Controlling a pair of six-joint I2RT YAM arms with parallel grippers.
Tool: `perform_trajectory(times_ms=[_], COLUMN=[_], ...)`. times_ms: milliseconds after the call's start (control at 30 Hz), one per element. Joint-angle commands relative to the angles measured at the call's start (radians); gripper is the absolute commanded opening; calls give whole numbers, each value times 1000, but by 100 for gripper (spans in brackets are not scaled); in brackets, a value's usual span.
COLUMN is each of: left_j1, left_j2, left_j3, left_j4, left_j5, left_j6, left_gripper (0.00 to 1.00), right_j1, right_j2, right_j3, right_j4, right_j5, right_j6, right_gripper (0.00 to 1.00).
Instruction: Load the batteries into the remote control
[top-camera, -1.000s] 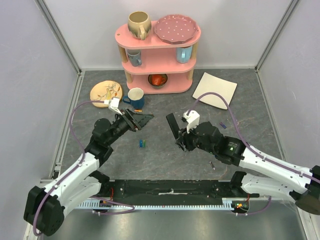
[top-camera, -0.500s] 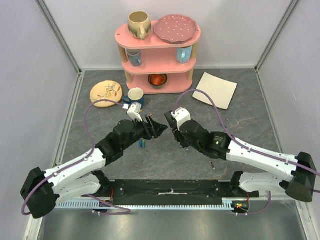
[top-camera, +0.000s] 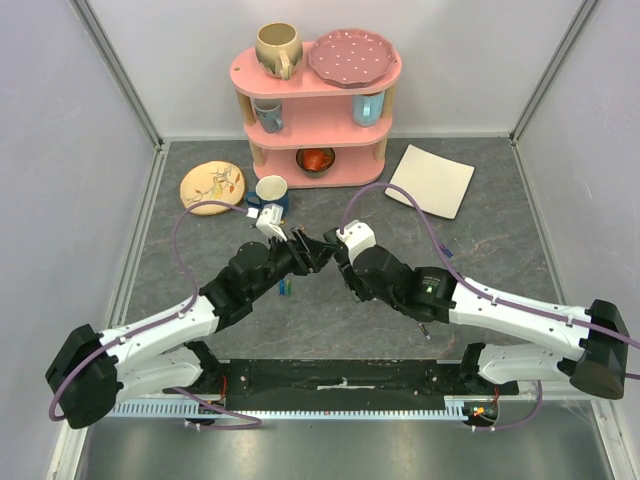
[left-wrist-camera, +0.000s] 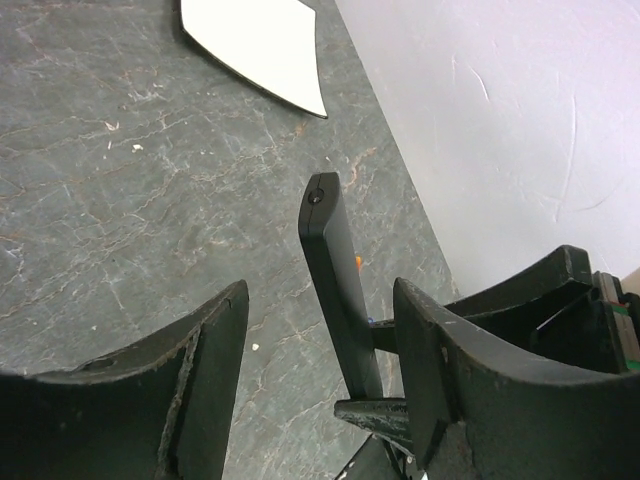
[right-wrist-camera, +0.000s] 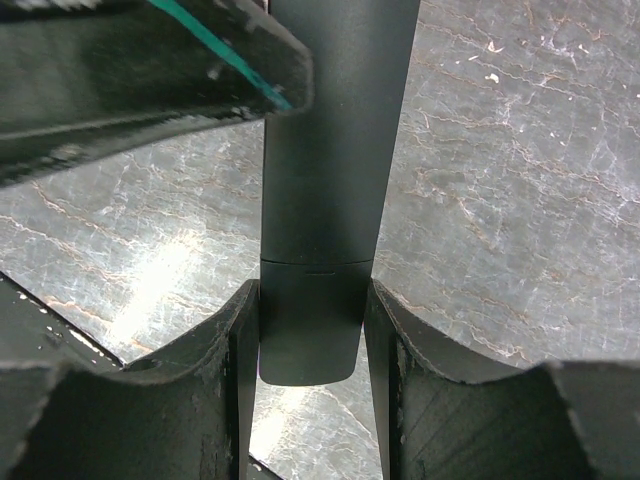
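My right gripper (right-wrist-camera: 312, 300) is shut on the lower end of the remote control (right-wrist-camera: 325, 170), a slim black bar held off the table. In the top view the right gripper (top-camera: 341, 259) meets my left gripper (top-camera: 320, 250) at the table's middle. My left gripper (left-wrist-camera: 320, 300) is open, with the remote (left-wrist-camera: 335, 260) standing between its fingers, close to the right finger (left-wrist-camera: 430, 370) and clear of the left one. A blue battery (top-camera: 286, 288) lies on the table under the left arm. Another blue battery (top-camera: 446, 251) and a dark one (top-camera: 424, 331) lie by the right arm.
A pink three-tier shelf (top-camera: 318, 85) with mugs and a plate stands at the back. A blue mug (top-camera: 270, 191) and a round yellow plate (top-camera: 212, 187) sit left of centre. A white square plate (top-camera: 430, 180) lies at the back right, also seen in the left wrist view (left-wrist-camera: 260, 45).
Both arms have swung in toward each other. The right gripper held the remote nearly in place, and the open left gripper moved right until its fingers straddle the remote.
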Motion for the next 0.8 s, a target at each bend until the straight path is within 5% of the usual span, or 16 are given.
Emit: perform_trajectory(times_ms=[0,767], left_j1=[-25,-80], left_j2=[41,159], left_j3=[21,75], left_j4=[83,121], left_j5=[-11,-35], left_j6=[-26,-23], left_gripper=[65,53], right_j1=[13,22], right_j2=[-12,-26], right_j3=[37,33], right_j4=[16,24], right_j5=[13,16], right_j6=[19,33], right_gripper=[31,32])
